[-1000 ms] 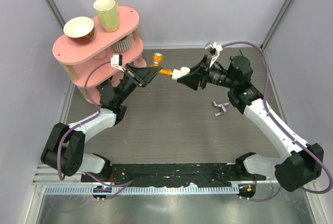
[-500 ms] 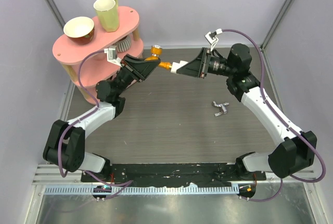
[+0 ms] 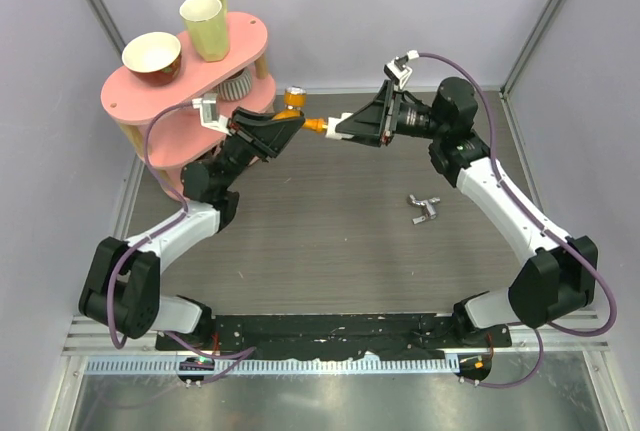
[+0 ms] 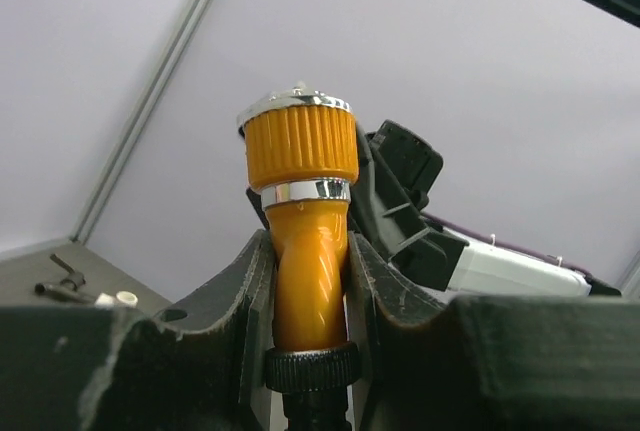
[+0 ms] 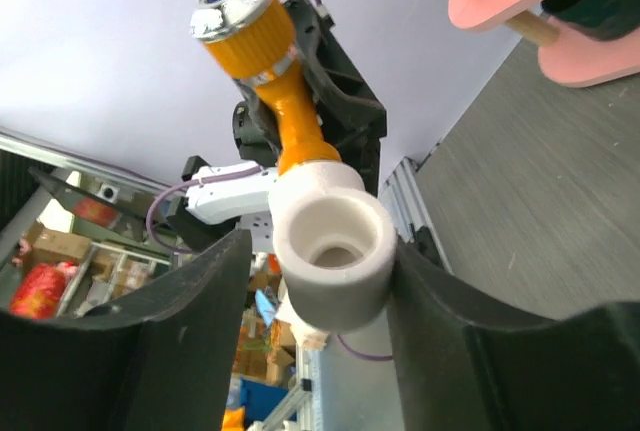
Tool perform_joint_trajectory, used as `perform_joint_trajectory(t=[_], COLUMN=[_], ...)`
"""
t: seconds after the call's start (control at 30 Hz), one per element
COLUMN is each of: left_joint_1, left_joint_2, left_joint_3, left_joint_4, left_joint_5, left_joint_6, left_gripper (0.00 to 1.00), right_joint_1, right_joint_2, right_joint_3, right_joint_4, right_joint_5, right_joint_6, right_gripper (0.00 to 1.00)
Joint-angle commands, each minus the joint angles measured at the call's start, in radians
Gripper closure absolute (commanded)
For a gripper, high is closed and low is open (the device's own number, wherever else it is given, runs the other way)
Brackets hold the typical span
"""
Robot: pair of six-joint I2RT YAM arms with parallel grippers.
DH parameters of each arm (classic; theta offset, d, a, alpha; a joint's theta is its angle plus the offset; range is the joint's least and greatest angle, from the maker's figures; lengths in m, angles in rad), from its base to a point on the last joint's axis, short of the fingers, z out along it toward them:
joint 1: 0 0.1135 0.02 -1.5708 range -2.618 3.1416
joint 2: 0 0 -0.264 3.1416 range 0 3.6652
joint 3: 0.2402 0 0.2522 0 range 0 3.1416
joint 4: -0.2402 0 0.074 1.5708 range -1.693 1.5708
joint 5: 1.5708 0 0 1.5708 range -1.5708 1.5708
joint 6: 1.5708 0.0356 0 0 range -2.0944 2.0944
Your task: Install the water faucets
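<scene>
The orange tap (image 3: pixel 297 104) with its silvery knob is held in the air above the back of the table. My left gripper (image 3: pixel 288 125) is shut on its orange body (image 4: pixel 308 271), knob (image 4: pixel 298 141) pointing up. The white pipe fitting (image 3: pixel 331 134) sits on the tap's spout. My right gripper (image 3: pixel 343 131) is opening around the fitting (image 5: pixel 332 251), whose open end faces the right wrist camera, with the tap (image 5: pixel 262 46) beyond it. The two grippers face each other tip to tip.
A pink three-tier shelf (image 3: pixel 130 96) with a bowl (image 3: pixel 152 56) and a yellow cup (image 3: pixel 206 26) stands at the back left, close to my left arm. A small silver tap piece (image 3: pixel 425 209) lies on the table at the right.
Both grippers have moved up and toward the back together, keeping the tap and the fitting joined. The right wrist has turned.
</scene>
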Motion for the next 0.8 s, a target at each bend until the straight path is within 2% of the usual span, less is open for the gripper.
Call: perform_joint_trajectory(t=[0.0,0.03,0.17,0.2,0.33,0.4,0.57,0.67,0.7,0.77], left_joint_1=[-0.031,-0.031,-0.033,-0.034,-0.034,-0.036,-0.036,-0.036,-0.036,-0.036], left_joint_2=[0.014,0.011,-0.025,-0.035,-0.101,-0.124,-0.133,-0.139,-0.141,-0.154], left_joint_3=[-0.051,-0.057,-0.058,-0.057,-0.060,-0.061,-0.067,-0.058,-0.054,-0.029], left_joint_4=[0.162,0.157,0.075,0.050,-0.129,-0.165,-0.216,-0.301,-0.324,-0.422], left_joint_5=[-0.091,-0.110,-0.174,-0.189,-0.229,-0.238,-0.258,-0.264,-0.260,-0.246], left_joint_6=[-0.091,-0.113,-0.183,-0.191,-0.208,-0.214,-0.297,-0.349,-0.354,-0.357], left_gripper=[1.00,1.00,1.00,1.00,1.00,1.00,1.00,1.00,1.00,1.00], right_joint_1=[0.029,0.029,0.029,0.029,0.030,0.029,0.029,0.030,0.032,0.038], right_joint_2=[-0.035,-0.046,-0.070,-0.075,-0.109,-0.121,-0.174,-0.253,-0.282,-0.368], right_joint_3=[0.125,0.130,0.131,0.131,0.131,0.130,0.066,-0.026,-0.054,-0.162], right_joint_4=[-0.190,-0.217,-0.291,-0.332,-0.461,-0.504,-0.501,-0.437,-0.386,-0.308], right_joint_5=[0.084,0.098,0.146,0.163,0.323,0.348,0.408,0.465,0.462,0.453], right_joint_6=[-0.202,-0.295,-0.446,-0.481,-0.699,-0.796,-0.961,-1.101,-1.205,-1.300], right_gripper=[0.26,0.23,0.16,0.11,0.10,0.09,0.09,0.09,0.09,0.09])
